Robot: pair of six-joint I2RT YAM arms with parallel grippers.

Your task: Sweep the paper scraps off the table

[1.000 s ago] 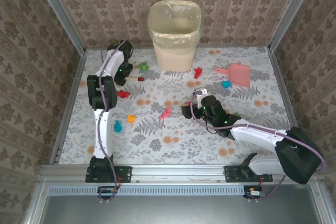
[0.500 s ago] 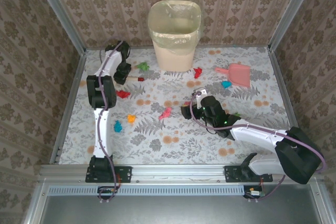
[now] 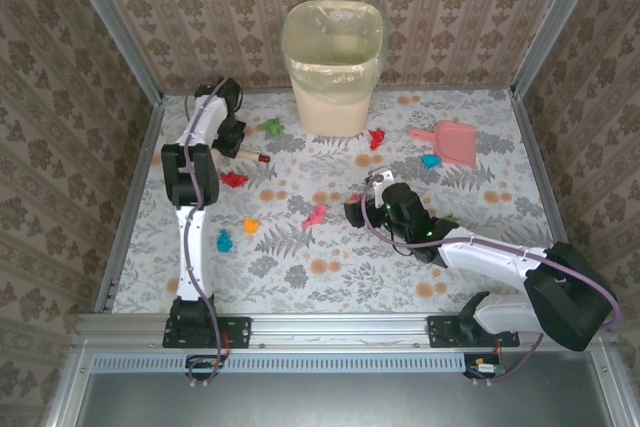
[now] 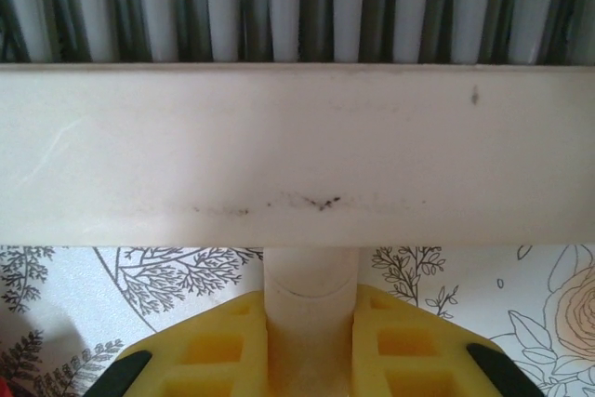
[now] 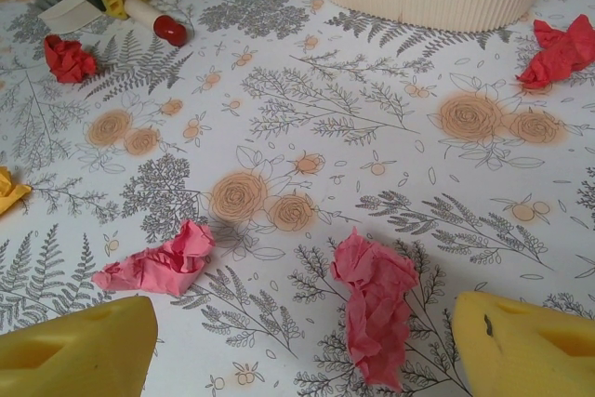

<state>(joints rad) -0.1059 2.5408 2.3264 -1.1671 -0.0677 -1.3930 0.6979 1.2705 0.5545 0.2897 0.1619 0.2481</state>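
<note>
My left gripper point(image 4: 310, 315) is shut on the neck of a white brush point(image 4: 297, 151), at the table's far left point(image 3: 232, 135). The brush's red-tipped handle point(image 3: 262, 157) points right. Paper scraps lie across the flower-print table point(image 3: 340, 267): green point(image 3: 272, 127), red point(image 3: 234, 179), orange point(image 3: 250, 226), blue point(image 3: 224, 241), pink point(image 3: 316, 215), red point(image 3: 377, 137), blue point(image 3: 432, 160). My right gripper point(image 3: 358, 209) is open and low over the table. A pink scrap point(image 5: 375, 304) lies between its yellow fingers point(image 5: 74, 355), another pink scrap point(image 5: 153, 262) to the left.
A cream bin point(image 3: 333, 67) with a bag liner stands at the back middle. The pink dustpan point(image 3: 455, 141) lies at the back right. Metal rails point(image 3: 130, 207) and patterned walls close in the table on three sides.
My left gripper has closed on the brush. The right arm has barely moved.
</note>
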